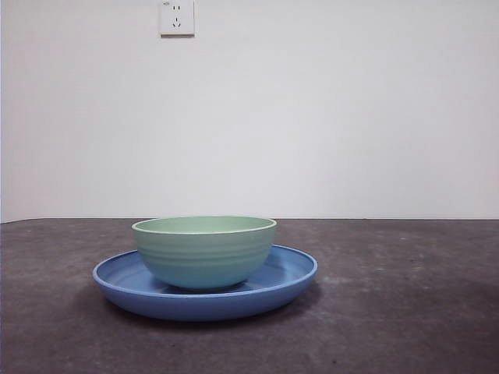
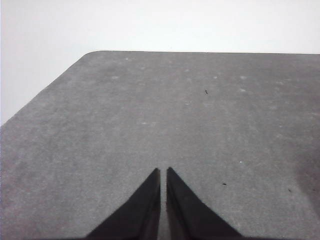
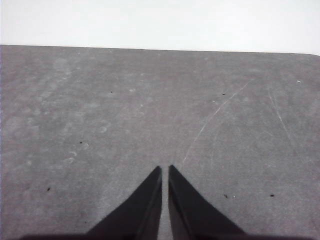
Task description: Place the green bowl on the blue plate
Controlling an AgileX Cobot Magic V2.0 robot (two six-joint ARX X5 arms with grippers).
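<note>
The pale mint-green bowl stands upright inside the wide blue plate on the dark grey table, a little left of the middle in the front view. Neither arm shows in the front view. My left gripper is shut and empty, over bare table near a rounded table corner. My right gripper is shut and empty, over bare scratched table. Neither wrist view shows the bowl or the plate.
A white wall stands behind the table, with a wall socket high up. The table's far edge and a rounded corner show in the left wrist view.
</note>
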